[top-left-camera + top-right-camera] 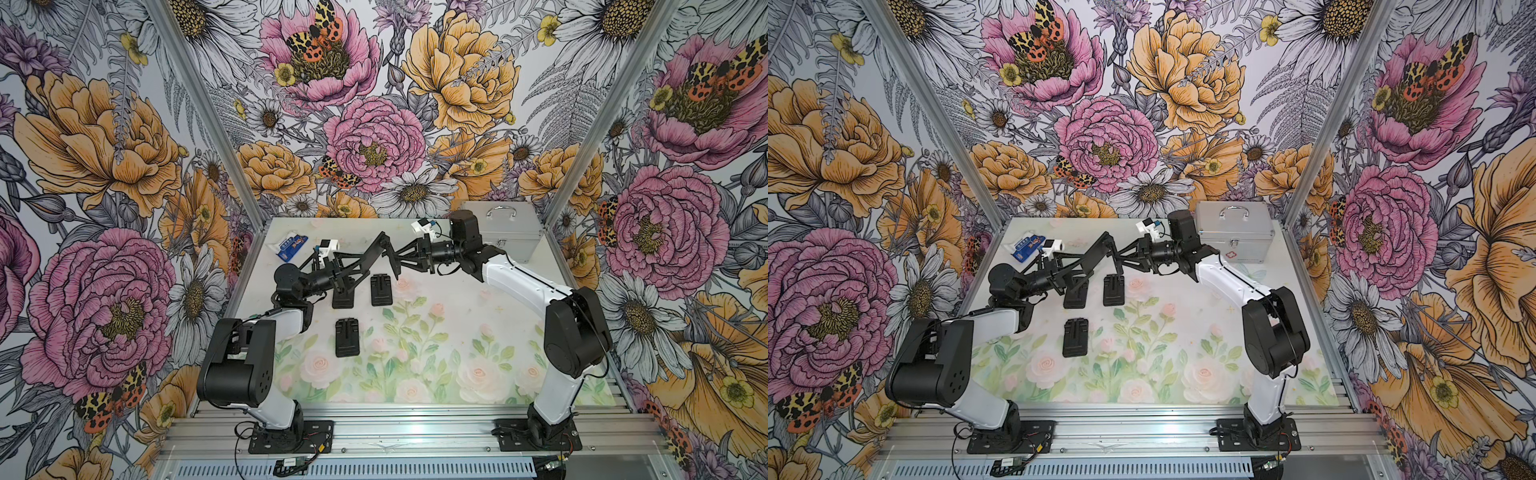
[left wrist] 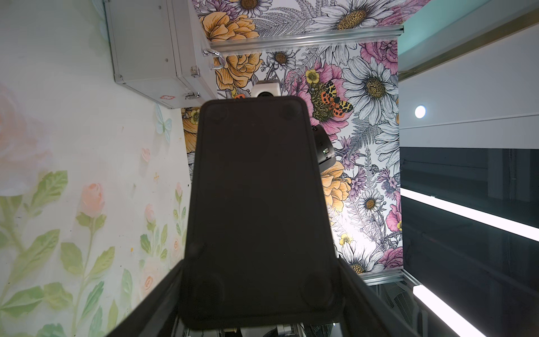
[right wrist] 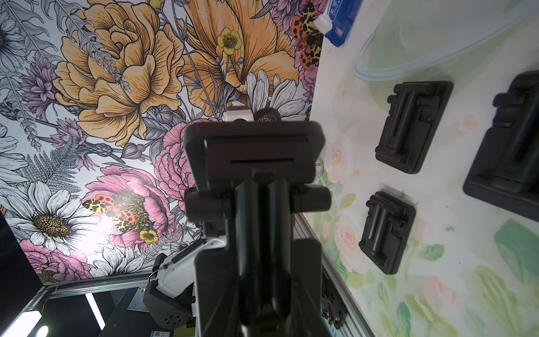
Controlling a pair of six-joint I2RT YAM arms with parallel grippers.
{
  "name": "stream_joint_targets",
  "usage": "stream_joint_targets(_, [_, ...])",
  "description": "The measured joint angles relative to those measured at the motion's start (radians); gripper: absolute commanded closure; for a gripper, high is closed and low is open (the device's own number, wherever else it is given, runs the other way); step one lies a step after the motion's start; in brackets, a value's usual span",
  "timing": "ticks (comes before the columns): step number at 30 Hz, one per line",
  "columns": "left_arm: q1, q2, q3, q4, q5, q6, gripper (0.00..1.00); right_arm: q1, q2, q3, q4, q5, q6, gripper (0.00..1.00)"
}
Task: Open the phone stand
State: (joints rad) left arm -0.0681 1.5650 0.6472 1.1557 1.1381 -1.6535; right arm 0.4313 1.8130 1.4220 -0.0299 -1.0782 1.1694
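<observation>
Above floral mat [image 1: 436, 353], left fingers [image 2: 145, 309] clamp phone stand [image 2: 256, 204] by its base; right fingers [image 1: 411, 249] straddle its stem, grip unclear.

We see both top views bright & evenly lit, w/ soft diffuse light from above. Shadows on the counter [image 1: 436, 332] are faint, and the walls splay outward twd the edges, a wide-angle look. Detail is a bit soft overall.

Left wrist view: the phone stand [image 2: 256, 204] sits close to the lens as a dark, underexposed slab w/ blurred edges. The light strips [image 2: 466, 211] blow out to pure white, and a hot glare patch washes out the wall [image 2: 358, 233].

Right wrist view: the near stand is out of focus, a folded stand [image 3: 414, 125] on the counter is sharper, and there's another glare spot on the wall print.
</observation>
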Motion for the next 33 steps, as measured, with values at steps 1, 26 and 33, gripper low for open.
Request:
stream_joint_targets(1, [0.000,-0.002,-0.002,-0.001,0.000,0.008,0.42,-0.003,0.000,0.003,-0.003,0.003,0.007,0.63])
stream_joint_targets(26, [0.000,-0.076,-0.008,-0.187,-0.002,0.154,0.42,0.034,0.000,0.462,-0.668,0.393,-0.470,0.43])
stream_joint_targets(33, [0.000,-0.087,-0.008,-0.240,-0.002,0.192,0.43,0.212,0.020,0.607,-0.950,0.769,-0.666,0.46])
